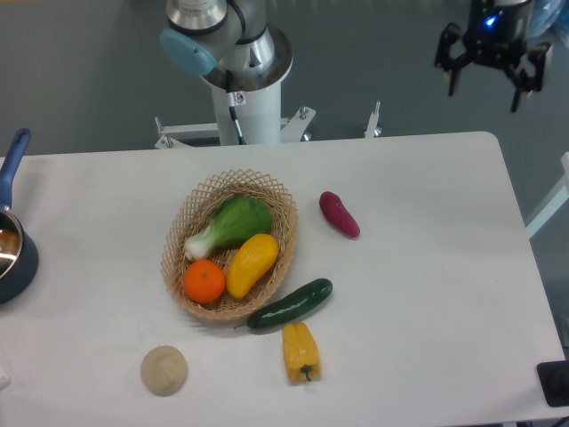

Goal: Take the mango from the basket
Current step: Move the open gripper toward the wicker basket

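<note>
Sitting in the basket (281,210), right-hand side, the mango (252,264) has its long axis on a diagonal, upper-right to lower-left; orange (204,282) touches its lower-left flank, a leafy green, bok choy by the look (233,223), lies just above it; nothing on top of it, so access from above looks clear; gripper (486,69) is far off, high at the upper right past the table's back edge, fingers spread wide and empty; mango lies down and well to the left of it in the picture; my read: the approach has hardly begun, the jaws should close across the short axis, so wrist yaw needs matching to that diagonal; outside the basket: cucumber (290,305) against its lower rim, yellow pepper (300,351) below that, purple vegetable (340,214) to the right.
</note>
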Tool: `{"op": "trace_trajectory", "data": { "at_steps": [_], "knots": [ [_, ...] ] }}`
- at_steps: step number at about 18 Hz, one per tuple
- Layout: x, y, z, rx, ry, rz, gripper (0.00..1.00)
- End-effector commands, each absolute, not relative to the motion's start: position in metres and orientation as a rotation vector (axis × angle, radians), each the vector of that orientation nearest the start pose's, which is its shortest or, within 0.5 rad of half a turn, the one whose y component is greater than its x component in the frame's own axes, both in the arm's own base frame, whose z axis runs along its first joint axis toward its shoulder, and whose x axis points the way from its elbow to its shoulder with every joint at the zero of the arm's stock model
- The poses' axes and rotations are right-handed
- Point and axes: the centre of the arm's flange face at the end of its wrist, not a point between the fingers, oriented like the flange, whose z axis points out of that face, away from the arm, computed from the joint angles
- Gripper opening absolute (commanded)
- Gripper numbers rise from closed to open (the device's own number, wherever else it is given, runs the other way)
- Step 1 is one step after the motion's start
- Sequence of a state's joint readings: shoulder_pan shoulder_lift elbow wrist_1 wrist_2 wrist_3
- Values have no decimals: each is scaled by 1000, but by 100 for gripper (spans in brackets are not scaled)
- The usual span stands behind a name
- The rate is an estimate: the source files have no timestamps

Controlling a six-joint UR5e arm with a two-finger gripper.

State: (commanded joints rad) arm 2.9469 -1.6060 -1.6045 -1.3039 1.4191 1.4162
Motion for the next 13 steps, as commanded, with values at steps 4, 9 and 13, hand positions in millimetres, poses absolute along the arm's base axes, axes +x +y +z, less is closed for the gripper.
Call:
{"op": "trace_trajectory", "data": {
  "at_steps": [4,9,13],
  "knots": [
    [-477,263,452,-2929,-33,131,100],
    [-455,294,432,-2914,-217,85,100],
    [-438,326,413,-2851,-339,164,100]
  ]
}}
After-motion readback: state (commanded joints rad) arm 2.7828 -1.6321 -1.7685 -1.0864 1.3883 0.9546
